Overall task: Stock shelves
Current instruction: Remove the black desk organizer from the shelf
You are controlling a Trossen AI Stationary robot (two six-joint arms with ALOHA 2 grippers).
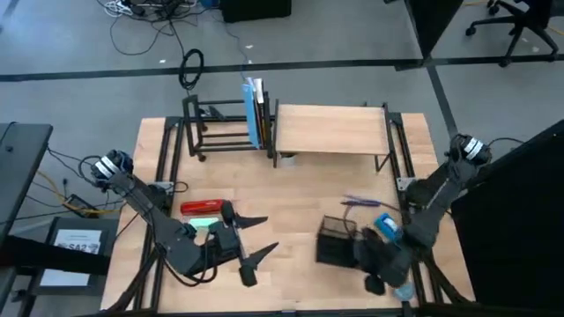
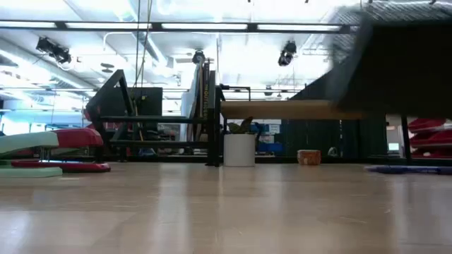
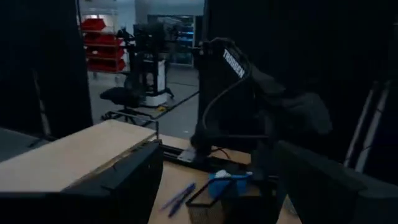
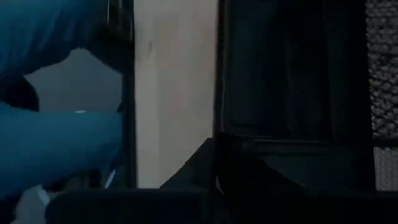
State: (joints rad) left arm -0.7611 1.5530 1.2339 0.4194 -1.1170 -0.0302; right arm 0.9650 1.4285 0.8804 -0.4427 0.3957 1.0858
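Red stapler (image 1: 202,208) beside open left pincer (image 1: 254,247).

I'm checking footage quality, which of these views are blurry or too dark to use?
High view: evenly lit, sharp. Low view: bright ceiling lights, a dark blur across the upper right above the wood plank shelf. Left wrist view: dim. Right wrist view: very dark, close-up mesh tray.

Right pincer (image 1: 381,283) fingertips are buried behind the small black mesh organizer tray (image 1: 335,241), so no telling if they're open.
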